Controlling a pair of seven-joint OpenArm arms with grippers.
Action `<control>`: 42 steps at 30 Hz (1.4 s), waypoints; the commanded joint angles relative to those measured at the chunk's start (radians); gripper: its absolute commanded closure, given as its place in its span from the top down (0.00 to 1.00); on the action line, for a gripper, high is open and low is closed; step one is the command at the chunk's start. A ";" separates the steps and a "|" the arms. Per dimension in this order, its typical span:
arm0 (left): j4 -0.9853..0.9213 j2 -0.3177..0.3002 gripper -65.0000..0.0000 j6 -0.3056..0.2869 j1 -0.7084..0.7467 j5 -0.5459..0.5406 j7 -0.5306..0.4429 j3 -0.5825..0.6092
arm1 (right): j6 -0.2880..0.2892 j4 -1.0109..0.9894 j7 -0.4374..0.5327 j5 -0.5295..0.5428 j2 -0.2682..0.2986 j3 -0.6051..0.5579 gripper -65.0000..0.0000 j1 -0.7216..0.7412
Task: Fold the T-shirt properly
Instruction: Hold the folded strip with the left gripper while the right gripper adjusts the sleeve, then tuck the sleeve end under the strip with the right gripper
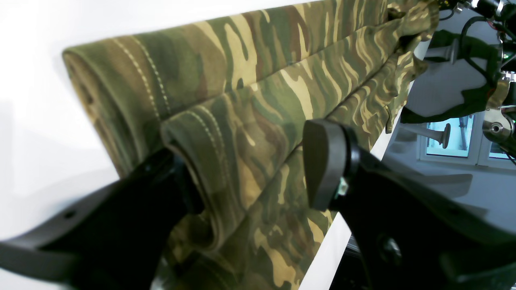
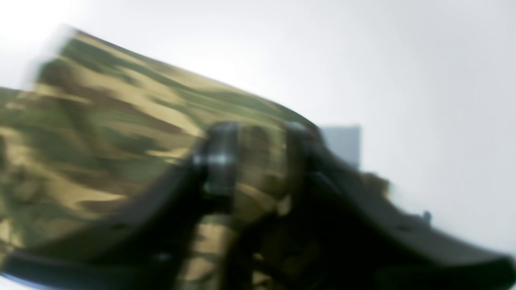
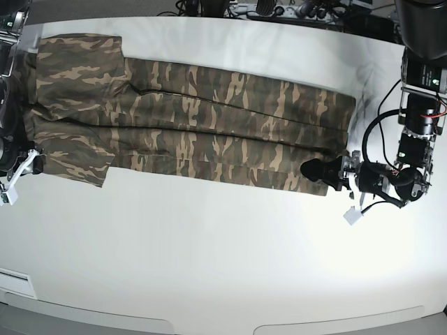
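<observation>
The camouflage T-shirt [image 3: 209, 118] lies stretched across the white table [image 3: 209, 258], folded lengthwise into a long band, with its sleeves at the left end. My left gripper [image 3: 323, 171] sits at the shirt's near right corner. In the left wrist view it [image 1: 250, 173] stands open, and a rolled hem fold of the T-shirt [image 1: 258, 80] lies between its fingers, against the left one. In the right wrist view, which is blurred, my right gripper [image 2: 260, 157] has bunched T-shirt [image 2: 100, 141] cloth between its fingers. Whether they pinch the cloth is unclear.
The left arm's body and cables [image 3: 412, 139] stand at the table's right edge, with a white tag [image 3: 353, 215] hanging beside them. A white bracket [image 3: 14, 183] sticks out at the left edge. Equipment lines the table's far edge [image 3: 293, 8].
</observation>
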 commanded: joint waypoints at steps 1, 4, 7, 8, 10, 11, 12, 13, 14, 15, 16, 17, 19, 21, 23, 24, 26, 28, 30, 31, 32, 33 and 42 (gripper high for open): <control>0.007 -0.013 0.59 0.000 -0.019 0.025 0.012 -0.005 | -0.013 0.013 0.027 -0.003 0.026 0.012 0.57 0.022; 0.007 -0.013 0.59 0.001 -0.019 0.025 0.012 -0.005 | -0.045 0.003 0.021 -0.003 0.025 0.011 0.61 0.019; 0.007 -0.014 0.59 0.001 -0.019 0.025 0.012 -0.005 | -0.048 -0.032 0.021 -0.001 0.019 0.011 0.61 0.019; 0.007 -0.014 0.59 0.001 -0.019 0.025 0.012 -0.005 | -0.048 -0.050 0.021 0.002 0.017 0.011 0.61 0.020; 0.007 -0.014 0.59 0.001 -0.019 0.025 0.012 -0.005 | -0.049 -0.093 0.022 0.004 0.014 0.011 0.61 0.020; 0.007 -0.014 0.59 0.001 -0.019 0.025 0.012 -0.005 | -0.048 -0.117 0.023 0.005 0.014 0.011 0.61 0.020; 0.007 -0.013 0.59 0.001 -0.019 0.025 0.012 -0.005 | -0.045 -0.139 0.026 0.010 0.014 0.011 0.61 0.020; 0.007 -0.013 0.59 0.000 -0.019 0.025 0.012 -0.005 | -0.033 -0.157 0.027 0.027 0.015 0.011 0.61 0.020; 0.007 -0.013 0.59 0.000 -0.019 0.025 0.012 -0.005 | -0.019 -0.166 0.026 0.045 0.015 0.011 0.61 0.020; 0.007 -0.013 0.59 0.001 -0.019 0.025 0.012 -0.005 | -0.002 -0.169 0.025 0.063 0.015 0.011 0.61 0.020; 0.007 -0.013 0.59 0.001 -0.019 0.025 0.012 -0.005 | 0.021 -0.169 0.025 0.089 0.015 0.011 0.60 0.020; 0.007 -0.013 0.59 0.001 -0.019 0.025 0.012 -0.005 | 0.042 -0.169 0.025 0.116 0.015 0.011 0.60 0.022; 0.007 -0.014 0.59 0.001 -0.019 0.025 0.002 -0.005 | 0.098 -0.169 0.024 0.172 0.015 0.011 0.54 0.028; 0.007 -0.014 0.59 0.001 -0.019 0.025 0.002 -0.005 | 0.153 -0.169 0.018 0.224 0.015 0.011 0.34 0.033; 0.007 -0.014 0.59 0.001 -0.019 0.025 0.003 -0.005 | 0.187 -0.169 -0.006 0.275 0.015 0.011 0.08 0.037; 0.007 -0.014 0.59 0.001 -0.019 0.025 0.003 -0.005 | 0.194 -0.169 -0.020 0.299 0.015 0.011 0.00 0.037; 0.007 -0.013 0.59 0.001 -0.019 0.025 0.002 -0.005 | 0.211 -0.169 -0.028 0.340 0.016 0.011 0.00 0.037; 0.007 -0.013 0.59 0.001 -0.019 0.025 -0.002 -0.005 | 0.236 -0.169 -0.028 0.377 0.022 0.012 0.00 0.037; 0.007 -0.013 0.59 0.000 -0.019 0.025 -0.001 -0.005 | 0.236 -0.166 -0.035 0.424 0.030 0.012 0.00 0.037; 0.007 -0.013 0.59 0.000 -0.019 0.025 -0.001 -0.005 | 0.236 -0.159 -0.050 0.452 0.033 0.013 0.00 0.037; 0.007 -0.014 0.59 0.000 -0.019 0.025 -0.001 -0.005 | 0.236 -0.146 -0.072 0.478 0.035 0.013 0.00 0.037; 0.007 -0.014 0.59 0.000 -0.019 0.025 -0.001 -0.005 | 0.236 -0.127 -0.104 0.505 0.037 0.013 0.00 0.037; 0.007 -0.014 0.59 -0.023 -0.019 0.025 -0.001 -0.005 | 0.236 0.183 -0.213 0.608 0.040 0.013 0.00 -0.071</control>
